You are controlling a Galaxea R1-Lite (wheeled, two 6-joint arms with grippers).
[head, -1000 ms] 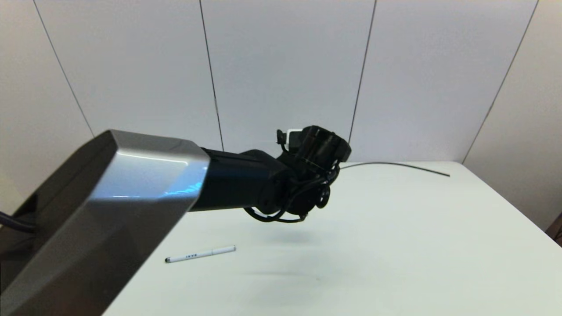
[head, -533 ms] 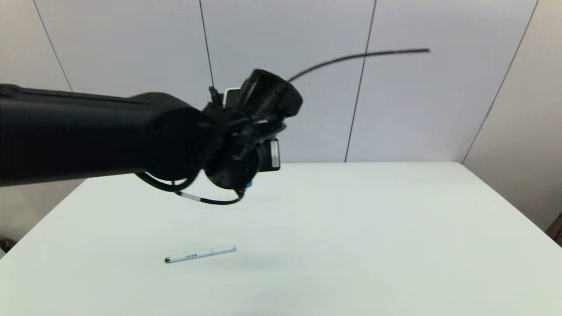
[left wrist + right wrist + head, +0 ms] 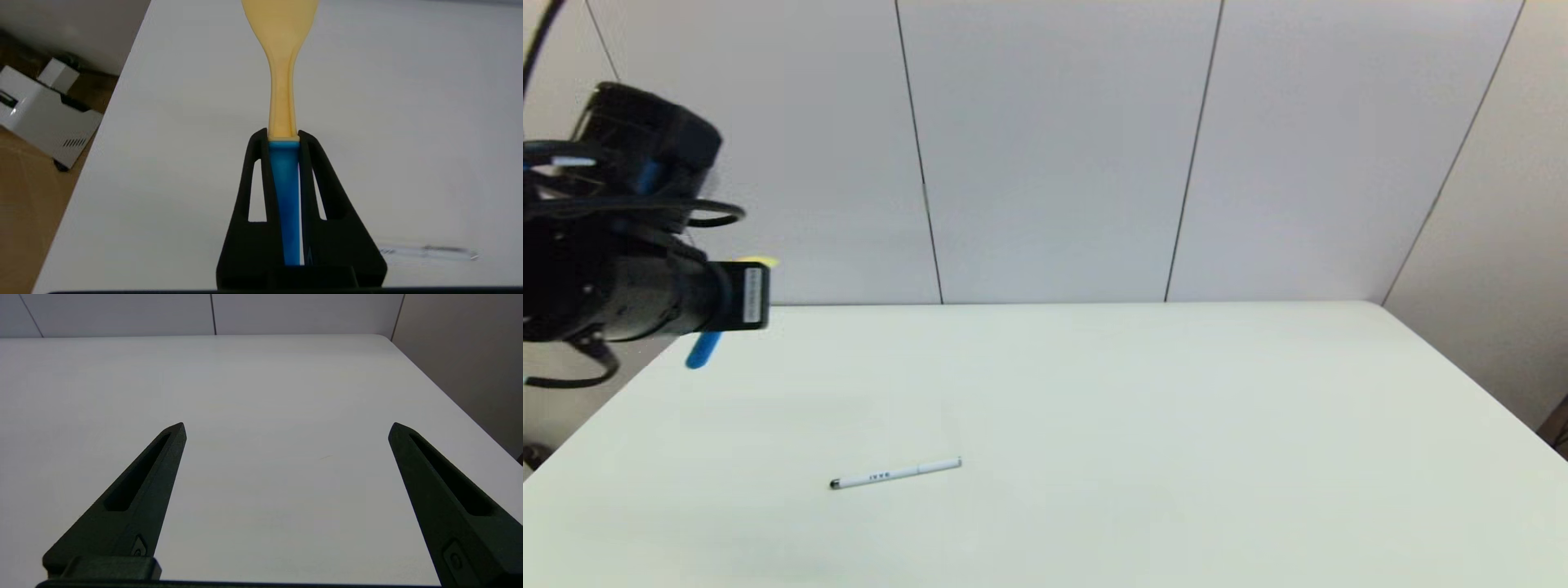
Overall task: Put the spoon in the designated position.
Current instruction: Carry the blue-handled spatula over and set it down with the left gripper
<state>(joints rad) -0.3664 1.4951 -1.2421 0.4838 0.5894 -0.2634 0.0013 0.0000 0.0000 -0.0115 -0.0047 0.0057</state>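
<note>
Blue spoon handle clamped between left gripper fingers, yellow head beyond the tips; right gripper released.

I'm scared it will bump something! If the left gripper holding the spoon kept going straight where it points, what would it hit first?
Probably nothing but the white table. The left gripper clamps the spoon, whose yellow head leads over bare tabletop. The white pen lies off to one side. Depth is unclear.
</note>
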